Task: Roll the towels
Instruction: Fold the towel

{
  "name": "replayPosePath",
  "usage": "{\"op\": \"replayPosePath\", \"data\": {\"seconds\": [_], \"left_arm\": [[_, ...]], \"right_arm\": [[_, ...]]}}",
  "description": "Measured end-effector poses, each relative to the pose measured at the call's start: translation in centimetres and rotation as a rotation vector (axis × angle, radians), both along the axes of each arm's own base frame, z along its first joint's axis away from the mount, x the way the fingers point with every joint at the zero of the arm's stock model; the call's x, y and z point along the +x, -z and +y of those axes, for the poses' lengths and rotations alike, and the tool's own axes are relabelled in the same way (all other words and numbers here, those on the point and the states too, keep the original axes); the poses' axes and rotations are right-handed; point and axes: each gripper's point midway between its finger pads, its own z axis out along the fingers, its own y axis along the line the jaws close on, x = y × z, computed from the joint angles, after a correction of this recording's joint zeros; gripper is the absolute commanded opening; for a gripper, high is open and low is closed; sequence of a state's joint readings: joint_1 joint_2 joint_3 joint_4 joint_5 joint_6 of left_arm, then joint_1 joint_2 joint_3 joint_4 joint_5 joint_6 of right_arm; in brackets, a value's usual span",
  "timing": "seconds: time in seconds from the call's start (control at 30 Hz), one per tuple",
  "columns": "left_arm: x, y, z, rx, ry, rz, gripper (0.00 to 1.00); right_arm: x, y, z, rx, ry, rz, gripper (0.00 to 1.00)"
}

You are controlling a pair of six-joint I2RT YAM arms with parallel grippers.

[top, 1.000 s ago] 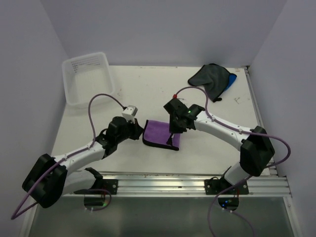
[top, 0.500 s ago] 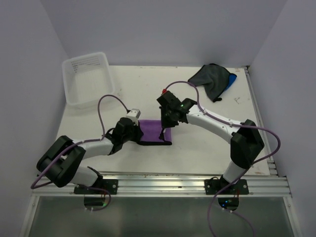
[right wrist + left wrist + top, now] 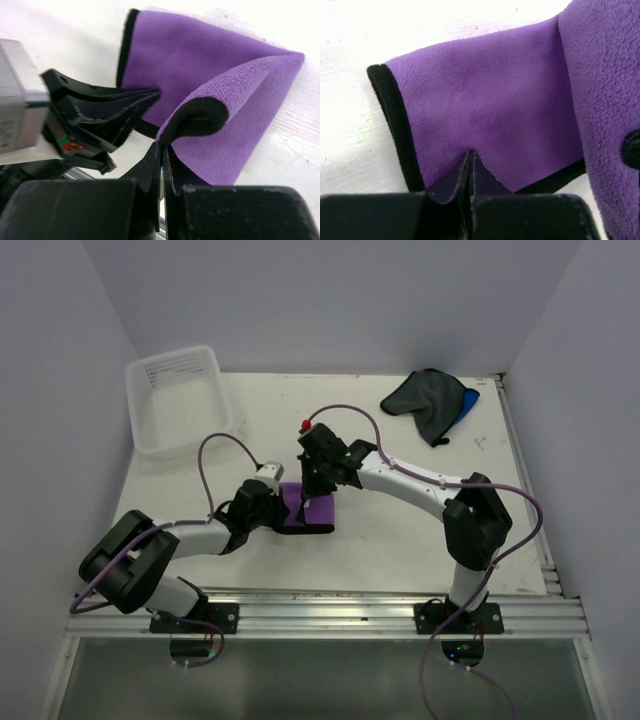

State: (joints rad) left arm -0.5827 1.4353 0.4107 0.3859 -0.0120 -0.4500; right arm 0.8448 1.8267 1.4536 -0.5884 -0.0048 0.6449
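Observation:
The purple towel [image 3: 312, 508] lies folded on the table between both arms. In the left wrist view the purple towel [image 3: 485, 95] shows its black hem, and my left gripper [image 3: 470, 156] is shut over its near edge. My right gripper [image 3: 162, 147] is shut on the opposite edge of the purple towel [image 3: 210, 60], which curls up and over in a loop. From above, the left gripper [image 3: 279, 508] and right gripper [image 3: 316, 496] stand close together. The dark grey towel [image 3: 420, 396] lies bunched at the back right, with the blue towel [image 3: 469, 404] peeking out beside it.
A clear plastic tub [image 3: 178, 398] stands at the back left corner. A metal rail [image 3: 380, 615] runs along the table's near edge. The left gripper's fingers [image 3: 120, 102] show close by in the right wrist view.
My right gripper has carried the towel's right edge leftward over the cloth, so the purple patch is now narrower. The left arm has swung its elbow in while its gripper stays at the left edge.

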Motion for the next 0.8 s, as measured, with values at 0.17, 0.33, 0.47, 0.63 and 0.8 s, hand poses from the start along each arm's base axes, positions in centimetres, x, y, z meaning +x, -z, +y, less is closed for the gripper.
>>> {"op": "replayPosePath", "data": {"seconds": [0.17, 0.33, 0.47, 0.63, 0.8], "left_arm": [[0.2, 0.0, 0.1, -0.008, -0.004, -0.005, 0.00], [0.2, -1.4, 0.3, -0.026, -0.009, -0.035, 0.00], [0.8, -5.1, 0.6, -0.062, -0.033, -0.135, 0.00], [1.6, -8.2, 2.1, -0.060, -0.107, -0.234, 0.00], [1.4, -4.8, 3.6, 0.017, -0.160, -0.141, 0.00]], "right_arm": [[0.3, -0.8, 1.5, 0.068, -0.023, -0.015, 0.00], [0.5, -1.0, 1.8, 0.083, -0.025, -0.027, 0.00], [0.5, -0.9, 1.8, 0.081, -0.027, -0.028, 0.00], [0.5, -0.9, 1.8, 0.083, -0.032, -0.029, 0.00], [0.2, -0.5, 2.1, 0.086, -0.062, -0.018, 0.00]]}}
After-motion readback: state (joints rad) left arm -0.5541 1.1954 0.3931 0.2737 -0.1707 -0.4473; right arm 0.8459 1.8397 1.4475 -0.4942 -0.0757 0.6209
